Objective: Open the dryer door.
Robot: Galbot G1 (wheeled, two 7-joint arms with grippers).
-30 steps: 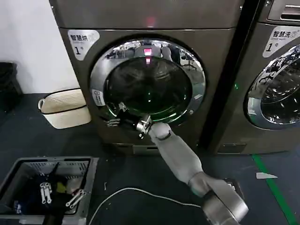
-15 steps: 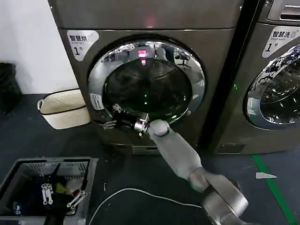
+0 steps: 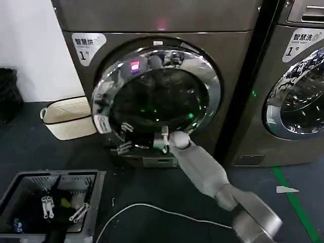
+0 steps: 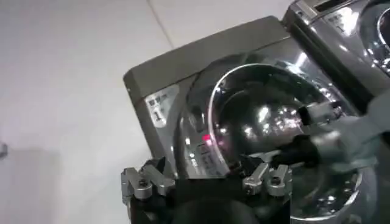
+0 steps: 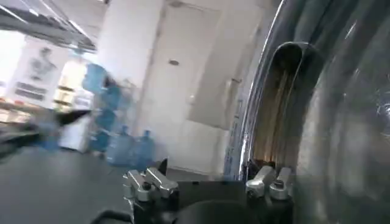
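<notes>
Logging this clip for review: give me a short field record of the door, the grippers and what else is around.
dryer door: ajar, left edge swung out from the machine front
right gripper: at the door's lower left rim
left gripper: held back, facing the machine
second machine: door closed
basket: on floor, left of the dryer

The floor (image 3: 152, 187) is dark and matte. Two front-loading machines stand on it side by side: the dryer (image 3: 157, 23) at centre and a second machine (image 3: 298, 147) to its right. A cream woven basket (image 3: 68, 117) with a dark rim band sits on the floor left of the dryer, against the white wall. A grey crate (image 3: 50, 177) holding small items rests at near left. A white cable (image 3: 152, 208) lies curved across the floor beside the crate. A green tape line (image 3: 296, 205) runs along the floor at right.
</notes>
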